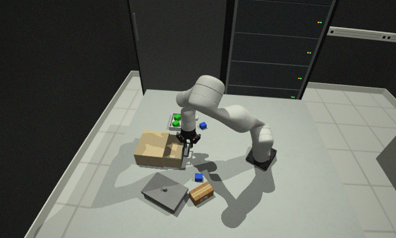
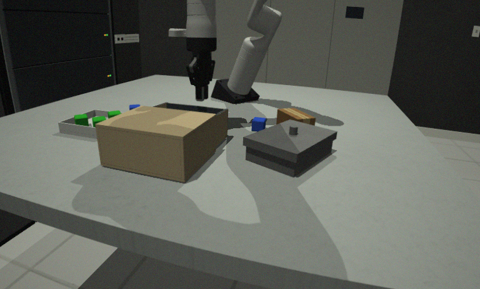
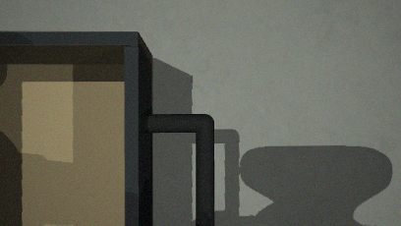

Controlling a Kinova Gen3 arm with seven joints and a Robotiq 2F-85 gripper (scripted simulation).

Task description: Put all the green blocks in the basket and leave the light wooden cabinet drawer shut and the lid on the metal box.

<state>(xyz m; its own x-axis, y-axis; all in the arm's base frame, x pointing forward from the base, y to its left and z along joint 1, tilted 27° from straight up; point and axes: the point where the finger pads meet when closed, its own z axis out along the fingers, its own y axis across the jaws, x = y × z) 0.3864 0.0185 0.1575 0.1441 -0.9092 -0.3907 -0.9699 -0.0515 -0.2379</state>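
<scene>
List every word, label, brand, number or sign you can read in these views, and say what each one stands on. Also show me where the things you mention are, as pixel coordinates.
No text can be read in any view.
Small brown carton (image 1: pixel 201 193) (image 2: pixel 295 115): dark printed mark on one side in the top view, too small and blurred to read.
Metal box, wooden cabinet, robot arm: no lettering that I can make out.
</scene>
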